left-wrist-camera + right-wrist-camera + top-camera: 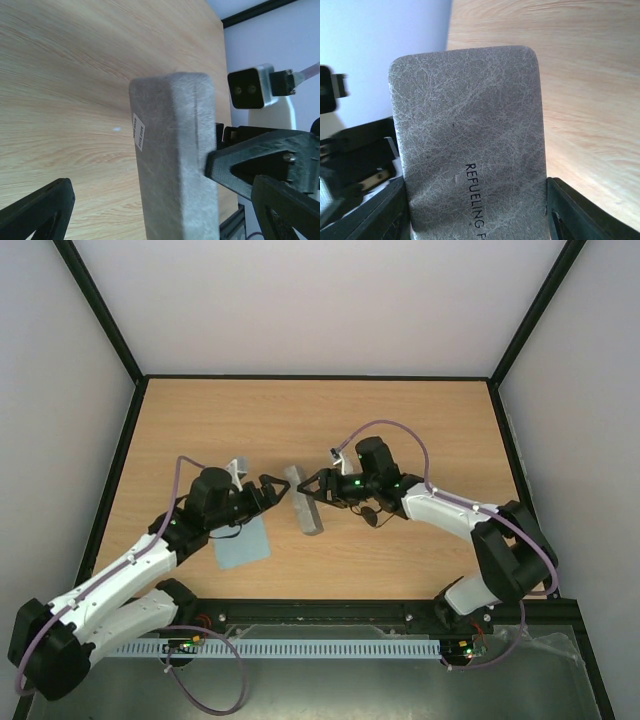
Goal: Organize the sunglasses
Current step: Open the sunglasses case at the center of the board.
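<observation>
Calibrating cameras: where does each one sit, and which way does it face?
Top: above, behind the bases, looking down on the table; left arm and right arm show.
Left wrist: faces the case edge-on; open left gripper straddles it.
Right wrist: faces the case's broad side; right gripper clamps it.
All three share the case.

Left arm (120, 575): stretched forward and to the right.
Left gripper (284, 494): jaws spread wide, gripping nothing.
Right arm (450, 508): elbow bent, forearm pointing left.
Right gripper (307, 489): fingers pressed against both sides of a grey case (470, 140), facing the left one.
</observation>
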{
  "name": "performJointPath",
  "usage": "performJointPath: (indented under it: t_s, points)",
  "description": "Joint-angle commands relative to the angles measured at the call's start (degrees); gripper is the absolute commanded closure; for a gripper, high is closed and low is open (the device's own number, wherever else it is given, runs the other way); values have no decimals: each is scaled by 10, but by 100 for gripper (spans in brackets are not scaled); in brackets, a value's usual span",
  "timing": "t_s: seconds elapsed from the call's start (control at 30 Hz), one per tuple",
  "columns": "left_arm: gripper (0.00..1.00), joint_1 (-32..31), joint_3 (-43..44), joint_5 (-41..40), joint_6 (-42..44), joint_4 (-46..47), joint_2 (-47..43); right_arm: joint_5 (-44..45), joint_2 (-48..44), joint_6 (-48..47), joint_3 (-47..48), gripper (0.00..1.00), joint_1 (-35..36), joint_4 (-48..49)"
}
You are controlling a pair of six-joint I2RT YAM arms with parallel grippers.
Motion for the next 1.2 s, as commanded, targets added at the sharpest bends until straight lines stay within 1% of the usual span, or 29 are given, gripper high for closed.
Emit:
performJointPath:
  t_s: [0.0, 0.13, 0.4, 0.47, 0.6, 0.77, 0.97, 1.17]
  points:
    - [0, -27, -4, -4, -29, 70, 24, -70, -39, 110, -23, 44, -6, 166]
    - [1, -50, -2, -24, -34, 74, 31, -80, -52, 161, -49, 46, -16, 227]
    - [1, -82, -2, -56, -32, 72, 49, -76, -66, 171, -58, 47, -20, 235]
    - [3, -85, -3, -65, -31, 65, 52, -75, -69, 171, -59, 48, -20, 234]
    - [8, -86, -1, -90, -27, 32, 53, -78, -81, 180, -62, 49, -25, 241]
    - [18, -86, -8, -108, -28, 20, 57, -90, -95, 200, -68, 50, -38, 260]
    - [19, -84, -12, -126, -28, 11, 63, -103, -109, 209, -73, 52, -54, 268]
    - [19, -65, -9, -127, -19, -3, 62, -110, -114, 209, -85, 52, -63, 270]
